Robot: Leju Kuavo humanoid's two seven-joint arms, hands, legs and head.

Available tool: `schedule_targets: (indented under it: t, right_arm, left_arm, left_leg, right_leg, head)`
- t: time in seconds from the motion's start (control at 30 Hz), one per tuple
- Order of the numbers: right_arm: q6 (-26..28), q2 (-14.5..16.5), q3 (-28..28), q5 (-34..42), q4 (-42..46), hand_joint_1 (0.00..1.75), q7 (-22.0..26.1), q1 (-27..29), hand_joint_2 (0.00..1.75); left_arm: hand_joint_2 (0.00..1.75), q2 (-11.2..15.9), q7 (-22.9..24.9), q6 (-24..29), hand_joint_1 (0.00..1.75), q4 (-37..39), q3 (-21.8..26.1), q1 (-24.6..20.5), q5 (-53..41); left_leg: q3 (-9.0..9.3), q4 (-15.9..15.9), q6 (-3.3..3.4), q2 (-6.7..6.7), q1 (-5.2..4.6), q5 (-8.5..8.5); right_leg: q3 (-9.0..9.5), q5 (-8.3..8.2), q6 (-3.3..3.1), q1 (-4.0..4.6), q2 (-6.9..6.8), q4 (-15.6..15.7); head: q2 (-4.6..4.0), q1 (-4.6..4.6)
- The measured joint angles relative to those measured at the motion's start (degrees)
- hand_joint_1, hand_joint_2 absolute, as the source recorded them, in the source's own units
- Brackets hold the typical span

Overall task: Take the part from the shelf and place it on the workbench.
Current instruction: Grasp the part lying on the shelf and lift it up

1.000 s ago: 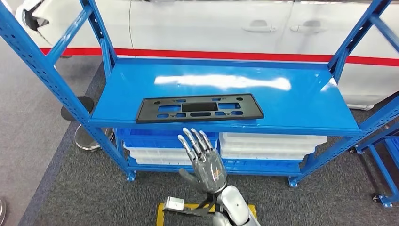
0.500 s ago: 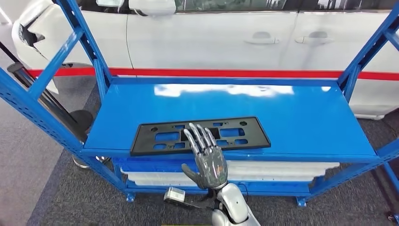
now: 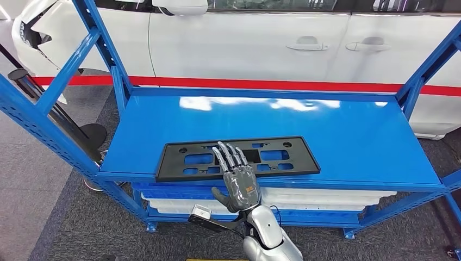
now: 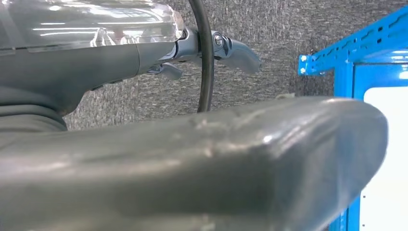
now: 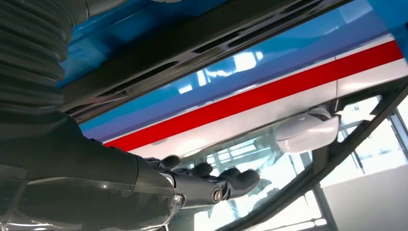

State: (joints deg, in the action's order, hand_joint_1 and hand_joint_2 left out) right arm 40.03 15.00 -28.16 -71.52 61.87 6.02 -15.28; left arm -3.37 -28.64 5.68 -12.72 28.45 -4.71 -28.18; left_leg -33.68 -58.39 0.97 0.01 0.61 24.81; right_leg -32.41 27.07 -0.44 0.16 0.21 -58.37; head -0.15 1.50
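A flat black plastic part (image 3: 301, 161) with several cut-outs lies near the front edge of the blue shelf (image 3: 348, 130). My right hand (image 3: 239, 182) reaches up from below, back toward me, fingers straight and spread, their tips over the part's front middle. Whether they touch it I cannot tell. The right wrist view looks past the dark fingers (image 5: 202, 185) to the part (image 5: 192, 45) and the shelf edge. My left hand (image 4: 192, 159) hangs over grey carpet with its fingers apart and nothing in it.
A white car (image 3: 244, 43) with a red stripe stands close behind the shelf. Blue uprights (image 3: 43, 125) frame both sides. White and blue bins (image 3: 326, 196) sit on the lower level. A black round stand base (image 3: 89, 133) is on the floor at left.
The camera has shifted, bringing the shelf closer. My right hand has come down a little, and its fingers now lie over the black part.
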Motion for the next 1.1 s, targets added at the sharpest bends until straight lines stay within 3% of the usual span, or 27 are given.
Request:
schedule_targets:
  t: [0.13, 0.17, 0.27, 0.3, 0.33, 0.37, 0.43, 0.5, 0.63, 0.7, 0.77, 0.8, 0.83, 0.87, 0.97, 1.03, 1.1]
  right_arm:
    - [-0.02, -0.24, -0.70, 0.86, -0.96, 0.00, -0.50, -0.33, 1.75]
    - [-0.03, -0.25, -0.89, 1.02, -1.14, 0.00, -0.62, -0.40, 1.75]
    - [-0.05, -0.34, -1.27, 1.19, -1.72, 0.00, -0.73, -0.47, 1.75]
    - [-0.05, -0.40, -1.33, 1.21, -1.90, 0.00, -0.73, -0.44, 1.75]
    - [-0.05, -0.46, -1.37, 1.22, -2.06, 0.00, -0.74, -0.43, 1.75]
    - [-0.05, -0.49, -1.43, 1.23, -2.18, 0.00, -0.74, -0.43, 1.75]
    - [-0.10, -0.50, -1.52, 1.26, -2.34, 0.00, -0.76, -0.50, 1.75]
    - [-0.38, -0.51, -1.61, 1.41, -2.44, 0.00, -0.80, -0.59, 1.75]
    - [-0.84, -0.67, -1.69, 2.23, -2.52, 0.00, -1.14, -0.73, 1.75]
    - [-0.81, -0.85, -1.69, 2.64, -2.61, 0.00, -1.25, -0.86, 1.75]
    - [-0.76, -1.06, -1.69, 3.04, -2.98, 0.00, -1.46, -1.01, 1.75]
    - [-0.74, -1.19, -1.69, 3.20, -3.35, 0.00, -1.68, -1.16, 1.75]
    - [-0.73, -1.31, -1.69, 3.27, -3.79, 0.00, -1.97, -1.43, 1.75]
    - [-0.73, -1.42, -1.67, 3.15, -4.30, 0.00, -2.37, -1.90, 1.75]
    - [-0.72, -1.50, -1.55, 1.48, -6.58, 0.00, -4.16, -4.80, 1.75]
    - [-0.74, -1.50, -1.31, -0.09, -9.04, 0.00, -5.79, -7.50, 1.75]
    - [-0.81, -1.50, -0.82, -1.01, -11.81, 0.00, -7.11, -10.20, 1.75]
  left_arm:
    - [0.00, 0.08, -0.01, 0.26, 0.00, 0.00, 0.05, -0.05, -0.16]
    - [0.00, 0.07, -0.02, 0.26, 0.00, 0.00, 0.07, -0.05, -0.18]
    - [0.00, 0.22, -0.03, 0.26, 0.00, 0.00, 0.14, 0.02, -0.21]
    - [0.00, 0.28, -0.03, 0.26, 0.00, 0.00, 0.17, 0.07, -0.21]
    - [0.00, 0.31, -0.03, 0.26, 0.00, 0.00, 0.19, 0.12, -0.21]
    - [0.00, 0.34, -0.03, 0.26, 0.00, 0.00, 0.20, 0.14, -0.21]
    - [0.00, 0.39, -0.02, 0.26, 0.00, 0.00, 0.23, 0.08, -0.22]
    - [0.00, 0.42, 0.03, 0.27, 0.00, 0.00, 0.29, 0.02, -0.32]
    - [0.00, 0.43, 0.02, 0.40, 0.00, 0.00, 0.49, 0.13, -0.63]
    - [0.00, 0.42, -0.02, 0.44, 0.00, 0.00, 0.59, 0.09, -0.85]
    - [0.00, 0.43, -0.02, 0.41, 0.00, 0.00, 0.79, 0.11, -1.22]
    - [0.00, 0.43, -0.01, 0.36, 0.00, 0.00, 0.92, 0.14, -1.47]
    - [0.00, 0.43, 0.02, 0.28, 0.00, 0.00, 1.07, 0.14, -1.70]
    - [0.00, 0.43, 0.08, 0.19, 0.00, 0.00, 1.18, 0.13, -2.01]
    - [0.00, 0.35, 0.45, -0.09, 0.00, 0.00, 1.31, -0.13, -3.07]
    - [0.00, 0.29, 0.76, -0.26, 0.00, 0.00, 1.32, -0.44, -3.86]
    - [0.00, 0.28, 1.03, -0.43, 0.00, 0.00, 1.32, -0.75, -4.48]
  left_leg:
    - [-0.39, -0.80, -1.48, 0.02, 0.09, 0.78]
    - [-1.18, -2.73, -1.80, 0.00, 0.15, 2.14]
    - [-5.67, -13.42, -2.51, -0.02, 0.30, 7.97]
    - [-6.51, -15.58, -2.64, -0.01, 0.33, 8.60]
    - [-6.24, -15.47, -2.69, -0.01, 0.37, 8.02]
    - [-4.93, -13.22, -2.68, -0.01, 0.41, 6.53]
    - [-0.74, -5.31, -2.42, -0.03, 0.42, 3.15]
    - [1.51, -0.61, -1.73, -0.13, 0.21, 1.86]
    - [1.53, 0.27, -0.19, -0.11, 0.29, 1.38]
    - [1.53, 0.62, 0.50, 0.03, 0.48, 1.06]
    - [1.32, 0.64, 0.77, 0.11, 0.43, 1.00]
    - [1.26, 0.62, 0.78, 0.13, 0.42, 0.99]
    - [1.25, 0.58, 0.77, 0.13, 0.42, 1.00]
    - [1.28, 0.52, 0.73, 0.11, 0.42, 1.03]
    - [1.29, 0.17, 0.32, 0.09, 0.26, 1.27]
    - [1.09, 0.08, -0.22, 0.11, 0.08, 1.30]
    - [1.01, 0.21, -0.87, 0.15, 0.09, 1.28]
  right_leg:
    - [-0.01, -0.57, -1.04, -0.16, 0.03, 0.91]
    - [0.00, -0.84, -1.37, -0.30, -0.01, 1.17]
    - [-0.39, -1.15, -1.73, -0.33, -0.10, 1.18]
    - [-0.52, -1.18, -1.72, -0.32, -0.10, 1.09]
    - [-0.61, -1.18, -1.69, -0.33, -0.09, 0.97]
    - [-0.65, -1.16, -1.63, -0.34, -0.07, 0.82]
    - [-0.71, -0.97, -1.31, -0.27, -0.04, 0.37]
    - [-0.97, -0.88, -0.75, -0.09, 0.02, -0.01]
    - [-1.41, -0.47, 0.43, -0.15, 0.05, -0.61]
    - [-3.48, 2.36, 1.00, -0.33, 0.02, -5.05]
    - [-7.11, 5.78, 1.37, -0.45, 0.01, -12.36]
    - [-8.43, 6.40, 1.47, -0.49, -0.01, -14.88]
    - [-8.82, 5.92, 1.48, -0.51, -0.02, -15.46]
    - [-8.17, 4.45, 1.40, -0.53, -0.03, -13.96]
    - [-3.05, -0.71, 0.58, -0.33, -0.09, -3.21]
    - [-1.80, -1.31, 0.16, -0.06, -0.10, -0.14]
    - [-1.79, -1.54, -0.29, -0.14, -0.06, 0.26]
  head:
    - [0.00, 0.00]
    - [0.00, 0.01]
    - [0.00, 0.01]
    - [0.00, 0.01]
    - [0.00, 0.01]
    - [0.00, 0.01]
    - [0.00, 0.01]
    - [0.00, 0.01]
    - [0.00, -0.01]
    - [0.00, -0.01]
    - [0.00, -0.01]
    - [0.00, -0.01]
    - [0.00, -0.01]
    - [0.00, -0.01]
    - [0.00, 0.00]
    - [0.00, 0.00]
    - [0.00, 0.00]
